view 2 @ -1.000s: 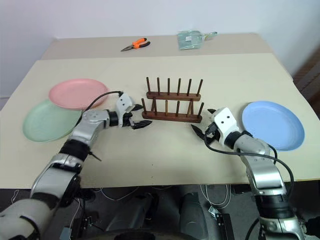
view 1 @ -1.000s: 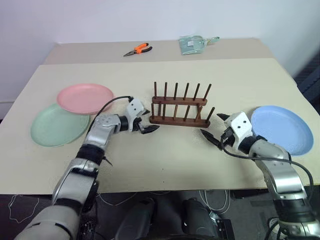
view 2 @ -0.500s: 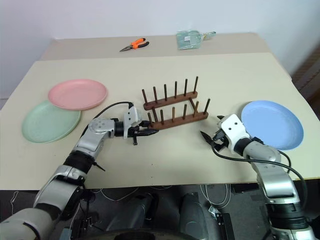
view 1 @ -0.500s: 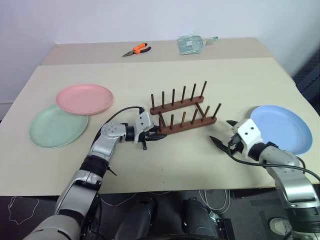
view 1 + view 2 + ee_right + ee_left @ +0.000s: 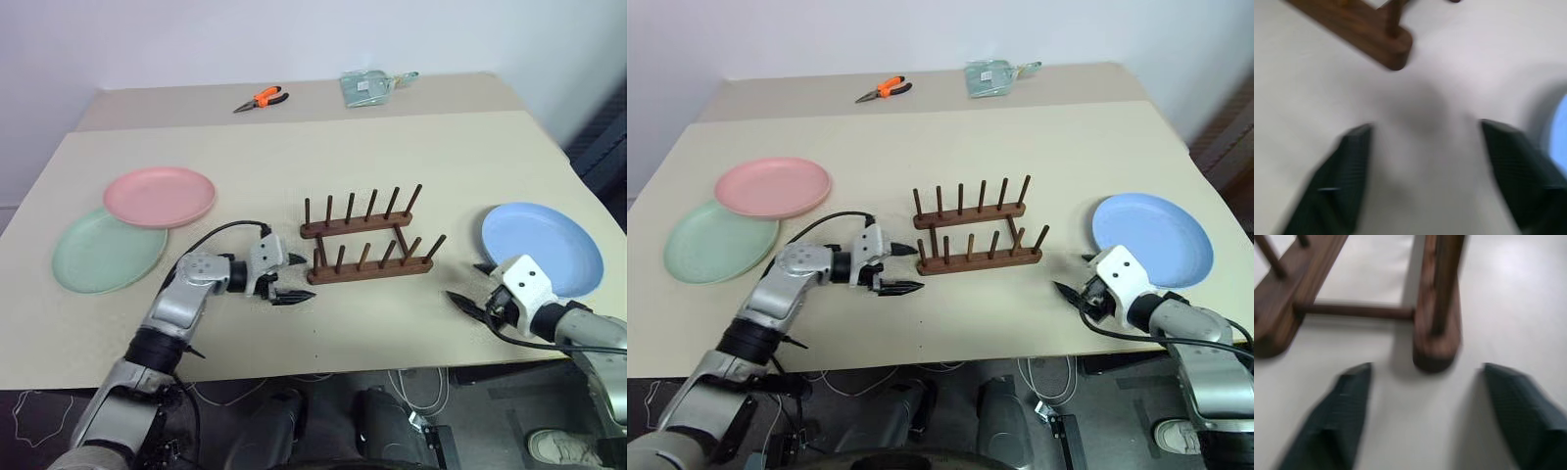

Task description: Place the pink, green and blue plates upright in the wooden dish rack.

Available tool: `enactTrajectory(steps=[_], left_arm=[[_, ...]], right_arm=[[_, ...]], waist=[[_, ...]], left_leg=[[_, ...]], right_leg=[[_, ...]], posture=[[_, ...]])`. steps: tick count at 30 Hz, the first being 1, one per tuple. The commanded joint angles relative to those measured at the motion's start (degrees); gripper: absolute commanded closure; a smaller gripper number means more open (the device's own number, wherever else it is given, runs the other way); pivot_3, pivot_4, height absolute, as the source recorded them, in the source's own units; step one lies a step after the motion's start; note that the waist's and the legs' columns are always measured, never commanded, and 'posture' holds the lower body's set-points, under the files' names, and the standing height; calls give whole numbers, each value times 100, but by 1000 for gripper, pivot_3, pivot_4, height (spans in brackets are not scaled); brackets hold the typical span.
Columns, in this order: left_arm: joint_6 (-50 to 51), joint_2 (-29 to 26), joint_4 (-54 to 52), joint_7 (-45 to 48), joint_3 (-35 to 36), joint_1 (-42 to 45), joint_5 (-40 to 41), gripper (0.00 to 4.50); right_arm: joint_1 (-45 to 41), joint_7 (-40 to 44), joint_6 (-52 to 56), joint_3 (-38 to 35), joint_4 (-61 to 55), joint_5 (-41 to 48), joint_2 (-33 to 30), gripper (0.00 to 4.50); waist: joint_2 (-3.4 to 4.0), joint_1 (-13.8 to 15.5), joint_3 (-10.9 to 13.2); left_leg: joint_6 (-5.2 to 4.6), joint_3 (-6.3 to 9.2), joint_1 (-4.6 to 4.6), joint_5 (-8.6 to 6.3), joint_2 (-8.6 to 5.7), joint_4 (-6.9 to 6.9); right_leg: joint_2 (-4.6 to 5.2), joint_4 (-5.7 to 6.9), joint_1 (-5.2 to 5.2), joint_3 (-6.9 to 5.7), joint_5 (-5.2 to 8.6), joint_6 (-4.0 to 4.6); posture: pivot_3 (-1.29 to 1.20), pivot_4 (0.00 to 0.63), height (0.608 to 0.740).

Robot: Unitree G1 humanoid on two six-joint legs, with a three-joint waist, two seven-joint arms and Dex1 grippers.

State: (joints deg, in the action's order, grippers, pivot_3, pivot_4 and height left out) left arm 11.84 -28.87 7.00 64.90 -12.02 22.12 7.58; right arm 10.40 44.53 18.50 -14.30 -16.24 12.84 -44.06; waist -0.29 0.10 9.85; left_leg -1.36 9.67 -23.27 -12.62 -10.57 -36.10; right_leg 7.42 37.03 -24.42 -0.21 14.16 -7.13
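Currently, progress: no plate is racked yet; all three are left to be placed.
Right tool (image 5: 472, 294): spread, empty, near the front edge beside the blue plate (image 5: 542, 249).
Left tool (image 5: 284, 279): spread, empty, just off the rack's end.
Wooden dish rack (image 5: 367, 242): empty, mid-tabletop.
Pink plate (image 5: 160, 196): laid overlapping the green plate (image 5: 98, 256), toward the left edge.
Change: the rack has been turned and released; both tools have been drawn back toward the front edge.
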Motion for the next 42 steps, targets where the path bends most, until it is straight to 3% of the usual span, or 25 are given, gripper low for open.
enactTrajectory(steps=[1,3,4,9,15,22,24,27,29,32,33,40,42], left_arm=[[692,-167,-795,137,-138,-529,308,2729],[954,3,-1126,-134,-259,-630,327,3752],[1074,129,-1222,-288,-336,-645,307,3771],[988,781,-1057,-1236,-647,-572,-166,3771],[606,1573,384,-3244,-340,8,-933,3771],[345,1691,853,-3544,-240,297,-826,3771],[427,1618,666,-3372,-163,189,-657,3771],[705,1427,-178,-3014,327,-172,3,2939],[881,1353,-662,-2993,730,-319,404,1939],[989,1345,-1004,-4170,1879,13,527,413],[1051,1372,-1039,-4724,2346,232,581,42],[2156,1421,-1385,-7089,4194,953,725,42],[2614,1648,-1449,-7804,4988,1134,1221,42]], right_arm=[[10,206,39,210,-476,179,-13,2898],[-97,159,45,474,-483,101,100,3981],[-184,78,25,629,-447,-3,164,4478],[-794,-495,73,1369,-99,-649,513,4478],[-1828,-1585,172,1753,725,-1442,1169,4478],[-2443,-1801,16,1868,1413,-1613,1461,4478],[-2467,-1541,32,1852,1344,-1442,1416,3951],[-2371,-1002,67,1853,827,-1005,1387,2705],[-2303,-760,135,1879,508,-799,1388,1673],[-2240,-511,213,2006,138,-631,1418,155],[-2243,-457,182,2072,112,-622,1428,100],[-2503,-373,-84,2412,430,-727,1576,100],[-2615,-362,-158,2454,556,-743,1621,100]], waist=[[6,6,-3],[5,47,-4],[5,64,-4],[1,117,-6],[-13,203,-22],[-14,199,-40],[-13,187,-42],[-13,66,-45],[-12,30,-44],[-15,33,-36],[-24,45,-30],[-36,60,-27],[-38,59,-26]], left_leg=[[0,-2,0,0,1,0],[-1,-4,0,-1,0,-3],[-1,-4,0,-1,1,-4],[-4,-8,-4,-3,-1,-8],[2,-10,4,2,4,-14],[8,-10,8,4,11,-6],[8,-10,8,4,12,-6],[12,-11,9,1,18,-5],[21,-9,8,-5,24,0],[25,-6,0,-6,32,-5],[27,-6,-1,-5,36,-6],[46,-11,-2,-2,36,-10],[67,-11,-2,7,36,-10]], right_leg=[[0,-1,0,1,0,0],[0,-4,3,3,1,0],[0,-8,6,3,1,1],[3,-22,11,3,0,0],[-6,-25,19,4,-11,16],[-28,-15,11,7,-14,16],[-30,-14,10,7,-14,16],[-38,-14,9,9,-14,16],[-43,-10,0,12,-14,17],[-54,-3,-9,13,-14,18],[-55,-4,-10,13,-14,19],[-58,-14,-5,12,-17,20],[-59,-13,-7,12,-17,19]], posture=[[0,150,740],[0,150,740],[0,150,740],[0,150,740],[0,150,740],[0,150,740],[0,150,740],[0,150,740],[0,150,740],[0,150,740],[0,150,740],[0,150,740],[0,150,740]])
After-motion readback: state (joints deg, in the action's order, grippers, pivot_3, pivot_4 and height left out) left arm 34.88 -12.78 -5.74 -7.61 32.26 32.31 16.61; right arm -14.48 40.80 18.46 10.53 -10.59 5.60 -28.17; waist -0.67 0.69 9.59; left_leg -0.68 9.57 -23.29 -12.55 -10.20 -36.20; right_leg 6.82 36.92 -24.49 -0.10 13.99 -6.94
